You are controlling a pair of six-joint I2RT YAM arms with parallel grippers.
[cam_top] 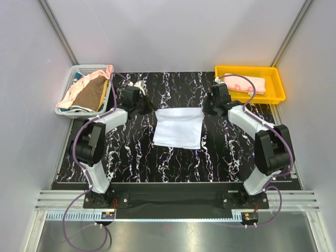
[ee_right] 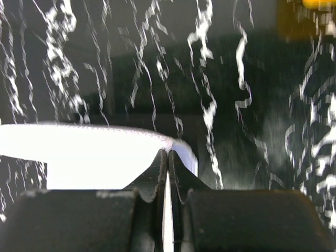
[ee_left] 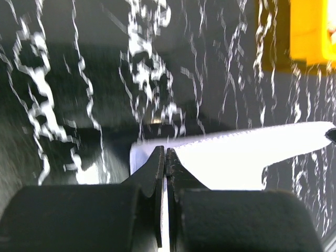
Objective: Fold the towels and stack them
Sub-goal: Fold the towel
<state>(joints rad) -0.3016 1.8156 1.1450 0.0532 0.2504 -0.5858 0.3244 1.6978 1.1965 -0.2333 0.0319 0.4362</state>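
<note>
We see a white towel [cam_top: 178, 128] spread mid-table, its far edge apparently raised between two arms. The left gripper [ee_left: 165, 153] is clamped tight on the far-left corner and the right gripper [ee_right: 167, 153] on the far-right corner, each holding only a thin pinch of cloth. We judge that a corner could slip free if the arms pull apart or move unevenly, leaving a crooked fold or a dropped heap. More towels [cam_top: 86, 93] lie in the basket [cam_top: 86, 67] far left, and a pink towel [cam_top: 252, 83] in the tray [cam_top: 226, 71] far right.
</note>
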